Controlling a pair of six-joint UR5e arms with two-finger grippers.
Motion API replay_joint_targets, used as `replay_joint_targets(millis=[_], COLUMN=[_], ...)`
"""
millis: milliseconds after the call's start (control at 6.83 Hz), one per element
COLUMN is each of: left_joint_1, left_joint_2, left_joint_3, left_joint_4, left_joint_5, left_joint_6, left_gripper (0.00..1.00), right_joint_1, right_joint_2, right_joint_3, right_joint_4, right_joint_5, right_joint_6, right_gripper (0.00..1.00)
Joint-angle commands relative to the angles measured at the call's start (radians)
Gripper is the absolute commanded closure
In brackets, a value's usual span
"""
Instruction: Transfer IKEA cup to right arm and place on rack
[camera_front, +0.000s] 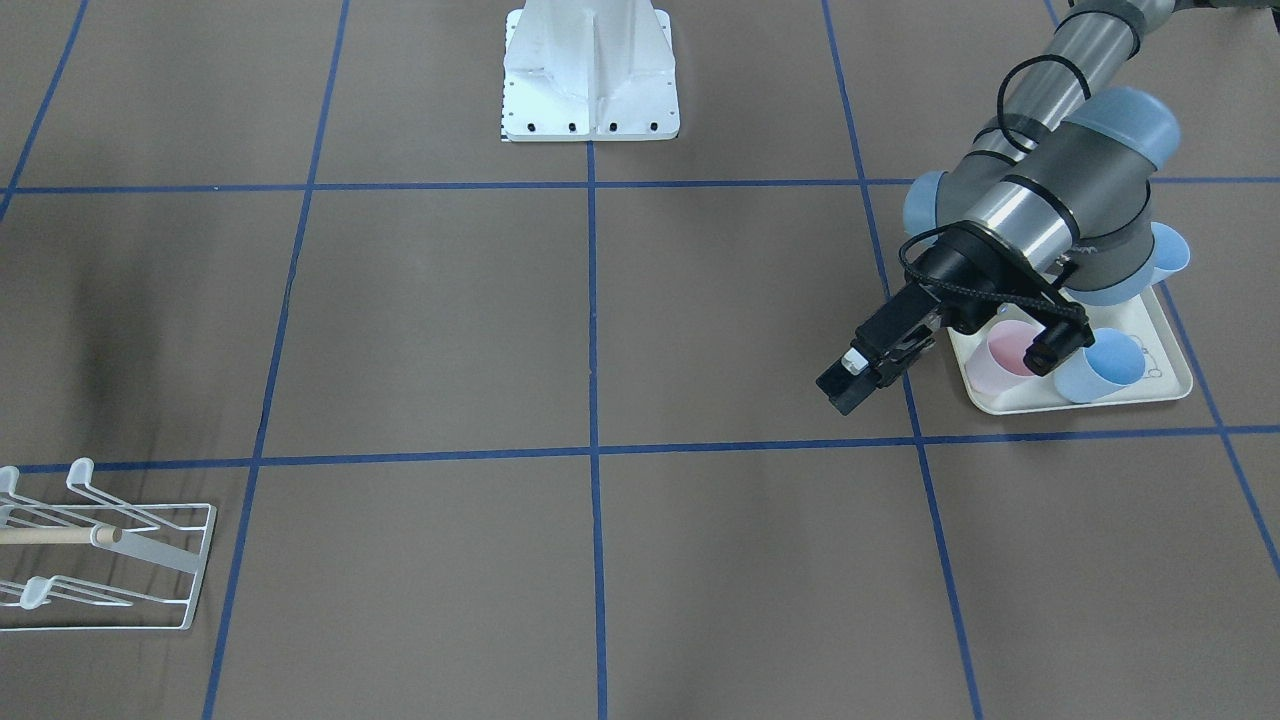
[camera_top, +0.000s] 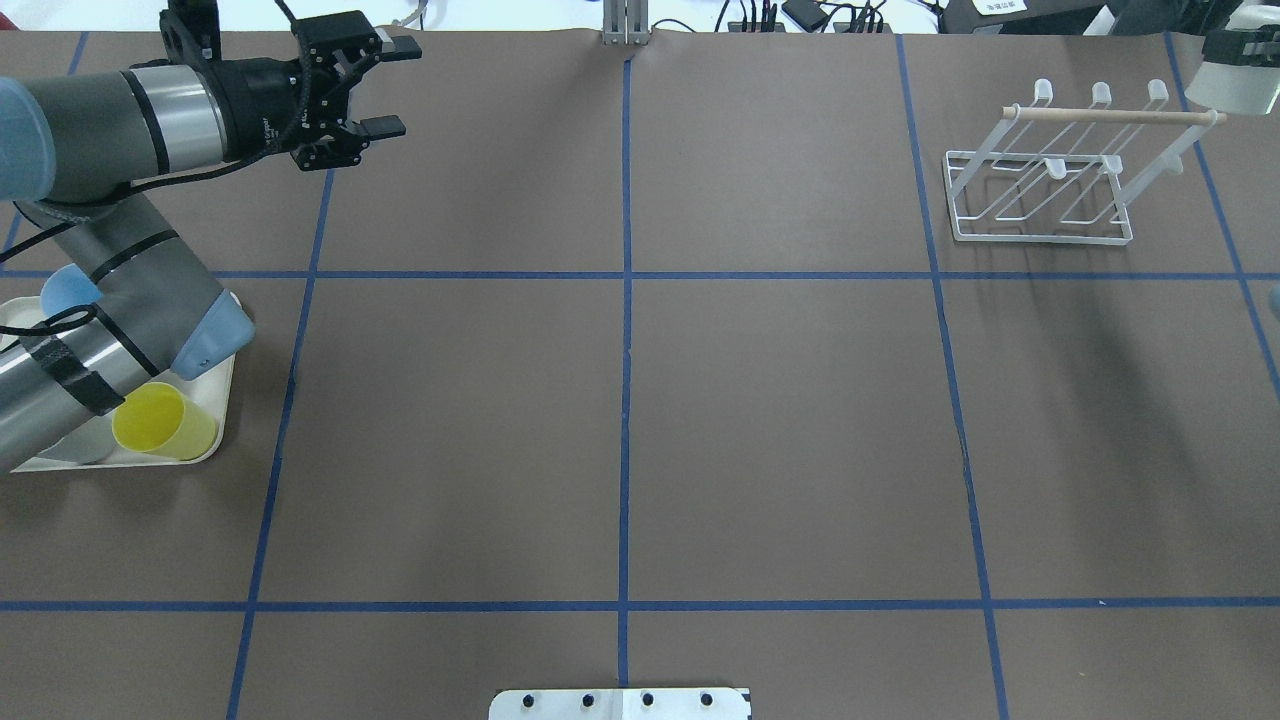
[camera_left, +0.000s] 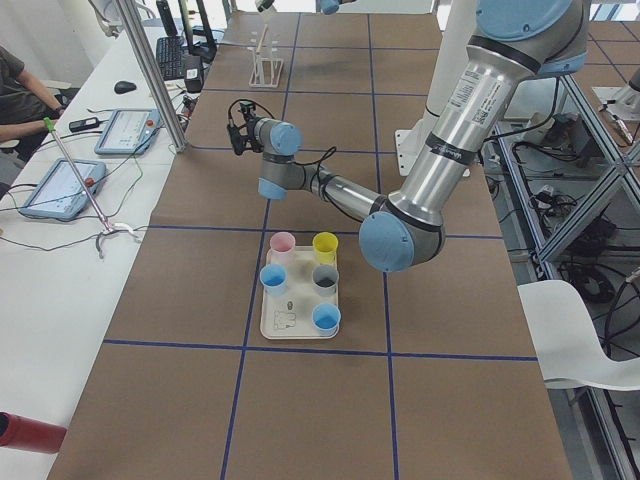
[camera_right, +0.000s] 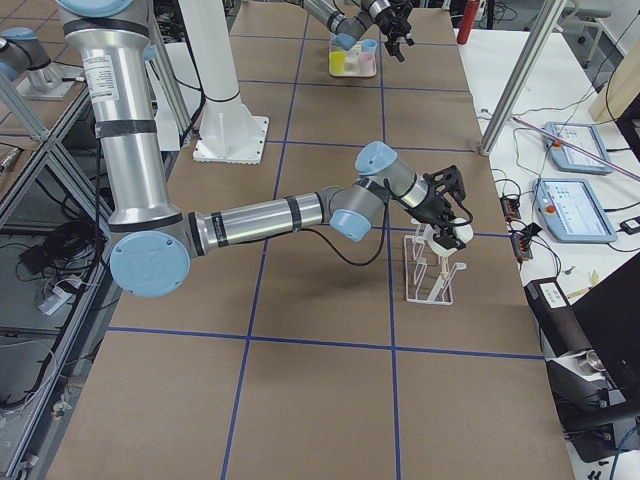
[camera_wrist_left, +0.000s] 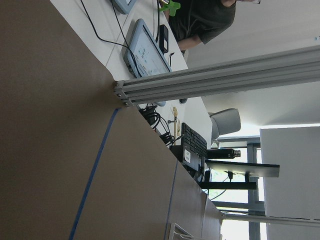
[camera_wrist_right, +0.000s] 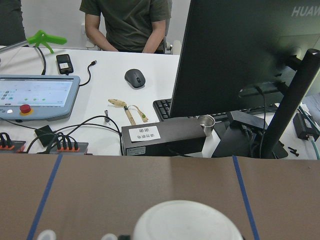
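Note:
My right gripper (camera_right: 447, 222) is shut on a white cup (camera_top: 1232, 88) and holds it in the air at the right end of the rack's wooden rod. The cup's round base fills the bottom of the right wrist view (camera_wrist_right: 187, 223). The white wire rack (camera_top: 1040, 190) stands at the table's far right; it also shows in the front-facing view (camera_front: 100, 560). My left gripper (camera_top: 392, 85) is open and empty, up in the air at the far left, past the tray; it also shows in the front-facing view (camera_front: 855, 385).
A cream tray (camera_front: 1170, 392) on the robot's left side holds pink (camera_front: 1005, 350), blue (camera_front: 1105, 365), yellow (camera_top: 160, 422) and grey (camera_left: 325, 279) cups, partly under the left arm. The robot's base plate (camera_front: 590, 100) is at the middle of the table's near edge. Operators' desks with screens lie beyond the far edge.

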Motion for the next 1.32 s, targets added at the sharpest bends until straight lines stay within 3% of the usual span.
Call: replay_joint_targets(millis=[0, 293, 878, 1171], left_joint_1=[0.001, 0.001, 0.004, 0.004], left_joint_2=[0.0, 0.0, 0.016, 0.02], left_joint_3=[0.0, 0.0, -0.001, -0.001], left_joint_4=[0.0, 0.0, -0.002, -0.002], left_joint_5=[0.001, -0.001, 0.001, 0.001], left_joint_6=[0.0, 0.0, 0.0, 0.0], left_gripper=[0.0, 0.0, 0.0, 0.0], right_joint_1=[-0.016, -0.032, -0.121, -0.133], right_joint_2=[-0.035, -0.067, -0.124, -0.127], right_joint_3=[0.016, 0.024, 0.048, 0.045], right_joint_4=[0.008, 0.058, 0.117, 0.117], right_joint_5=[-0.012, -0.027, -0.205, -0.213], right_joint_6=[-0.003, 0.001, 0.006, 0.006], right_gripper=[1.0, 1.0, 1.0, 1.0])
